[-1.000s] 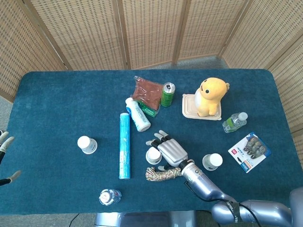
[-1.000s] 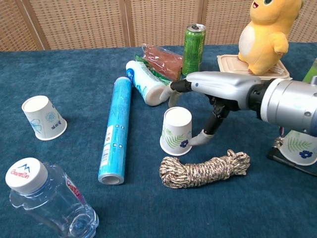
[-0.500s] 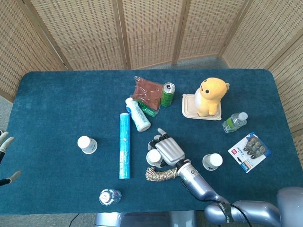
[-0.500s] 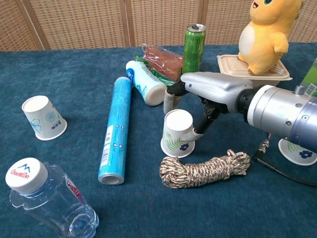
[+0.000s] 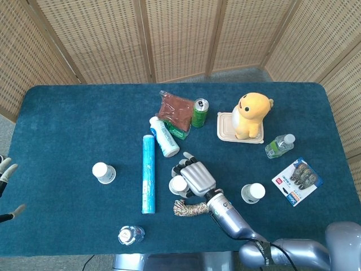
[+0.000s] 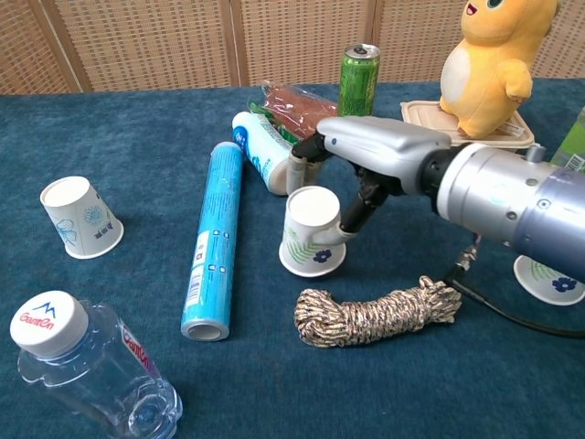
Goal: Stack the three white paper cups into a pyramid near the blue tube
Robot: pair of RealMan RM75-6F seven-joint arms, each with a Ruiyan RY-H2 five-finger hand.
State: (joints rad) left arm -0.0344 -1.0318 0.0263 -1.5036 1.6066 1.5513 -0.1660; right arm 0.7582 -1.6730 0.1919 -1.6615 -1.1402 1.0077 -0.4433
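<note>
Right robot hand: reaches in from the right and grasps the middle cup — thumb pressed to its right side, fingers curled round the back.
Middle cup: upside down, tilted slightly, its rim just off the counter, just right of the blue tube.
Left cup: upside down, well left of the tube, untouched.
Right cup: upside down, right of the arm, apart from the others.
Blue tube: lies flat, pointing front to back.
Rope: a coiled bundle in front of the held cup.
Left robot hand: only fingertips show at the left edge — fingers apart, holding nothing.
</note>
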